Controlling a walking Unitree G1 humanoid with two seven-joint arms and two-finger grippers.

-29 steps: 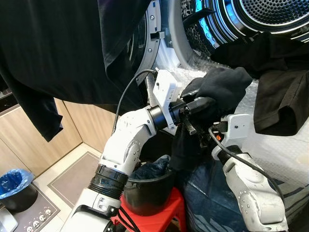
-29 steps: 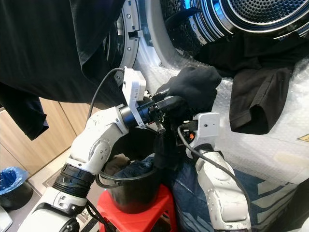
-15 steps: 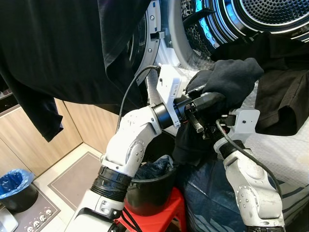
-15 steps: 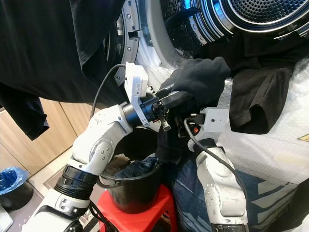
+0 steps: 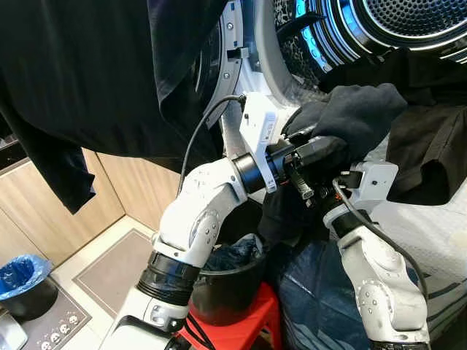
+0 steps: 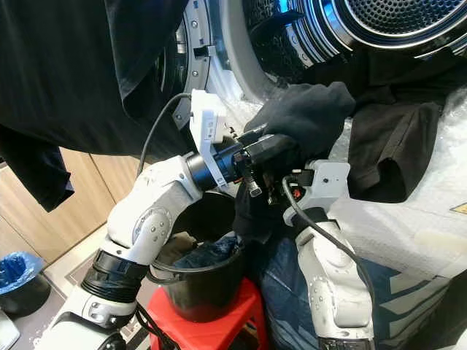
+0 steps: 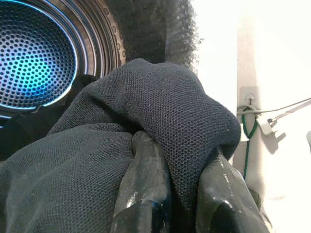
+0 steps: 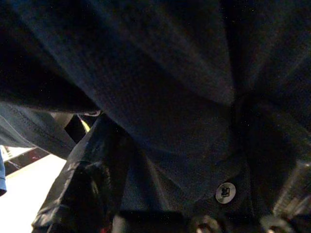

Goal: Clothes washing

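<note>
Left gripper (image 7: pixel 182 194), pinching my dark garment (image 5: pixel 350 120), has lifted it closer to the washer drum (image 5: pixel 408 22); right gripper's (image 8: pixel 160 213) state I cannot tell.

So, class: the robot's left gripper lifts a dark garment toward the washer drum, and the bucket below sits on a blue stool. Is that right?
One detail is wrong: the stool is red, not blue, as the right eye view shows. The rest holds: the left gripper pinches the dark garment near the drum, with the black bucket below.
</note>
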